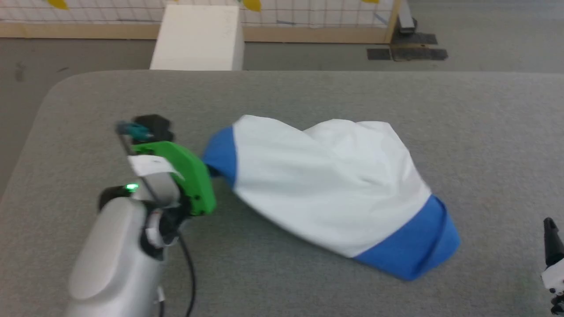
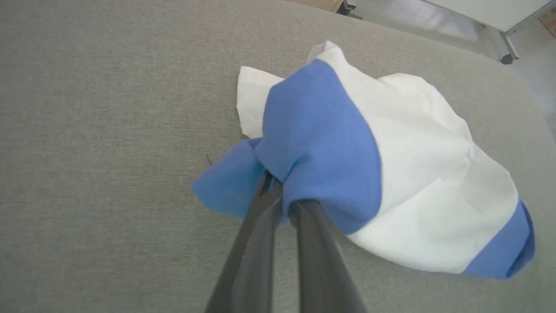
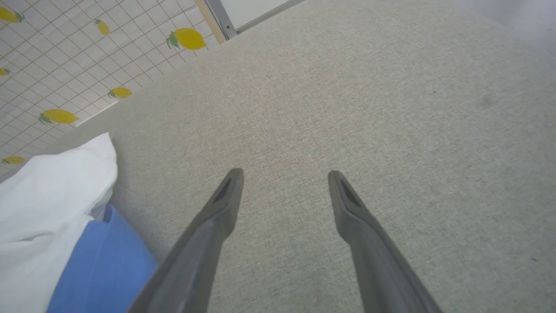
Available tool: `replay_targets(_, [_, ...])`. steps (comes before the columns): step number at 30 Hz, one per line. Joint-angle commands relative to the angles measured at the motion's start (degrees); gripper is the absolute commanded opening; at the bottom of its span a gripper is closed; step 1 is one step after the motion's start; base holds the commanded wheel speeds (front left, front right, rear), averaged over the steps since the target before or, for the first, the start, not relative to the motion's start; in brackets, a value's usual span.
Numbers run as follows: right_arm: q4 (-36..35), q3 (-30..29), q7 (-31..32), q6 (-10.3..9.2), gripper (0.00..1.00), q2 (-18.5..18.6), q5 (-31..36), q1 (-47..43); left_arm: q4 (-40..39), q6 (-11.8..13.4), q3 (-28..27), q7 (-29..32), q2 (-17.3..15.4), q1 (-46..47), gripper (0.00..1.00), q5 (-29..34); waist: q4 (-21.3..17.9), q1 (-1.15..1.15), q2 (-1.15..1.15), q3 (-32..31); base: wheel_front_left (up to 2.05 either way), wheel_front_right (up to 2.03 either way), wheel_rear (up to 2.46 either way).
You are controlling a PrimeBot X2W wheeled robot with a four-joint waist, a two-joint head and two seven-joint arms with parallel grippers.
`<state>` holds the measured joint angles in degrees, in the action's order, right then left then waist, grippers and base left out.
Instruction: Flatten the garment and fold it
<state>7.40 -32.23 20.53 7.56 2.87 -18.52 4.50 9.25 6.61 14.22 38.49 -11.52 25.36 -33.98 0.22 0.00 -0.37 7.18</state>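
The garment, a white T-shirt with blue sleeves, lies bunched in the middle of the grey table. One blue sleeve points left, the other sits at the lower right. My left gripper is shut on the left blue sleeve, its fingertips buried in the cloth. In the head view the green wrist of the left gripper meets that sleeve's edge. My right gripper hovers open over bare table, with the garment off to its left. The right gripper shows at the head view's right edge.
A rigid white box stands on the floor behind the table's far edge. A tiled wall with lemon prints and a wooden baseboard run beyond it. Open grey tabletop surrounds the garment.
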Motion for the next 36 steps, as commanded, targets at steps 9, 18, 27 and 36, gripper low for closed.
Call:
replay_targets(9, [1.2, 4.9, -0.2, -0.08, 1.0, 0.0, 1.4, 1.1, -6.8, 11.4, -12.7, -0.7, -3.5, -16.7, 0.0, -3.8, 7.7, 0.0, 0.37, -3.6, 0.0, 0.0, 0.0])
replay_targets(18, [2.4, 7.7, -0.2, -0.08, 1.0, 0.0, 1.2, 0.5, -1.7, 10.1, -15.1, -1.7, -0.9, -24.5, 1.0, -8.6, 9.2, 0.0, 0.37, -4.5, 0.0, 0.0, 0.0])
replay_targets(27, [1.6, 8.9, 0.1, -0.08, 1.0, 0.0, 1.4, -0.2, -12.0, 8.4, -20.7, -12.0, -4.8, -20.9, 1.0, -6.0, 10.5, 0.0, 0.37, -6.1, 0.0, 0.0, 0.0])
replay_targets(36, [-1.7, 12.8, 2.2, -0.08, 1.0, 0.0, 2.3, 2.2, -14.4, -4.1, -16.9, -39.1, -3.7, -21.3, 1.0, 2.0, 11.2, 0.0, 0.37, -4.5, 0.0, 0.0, 0.0])
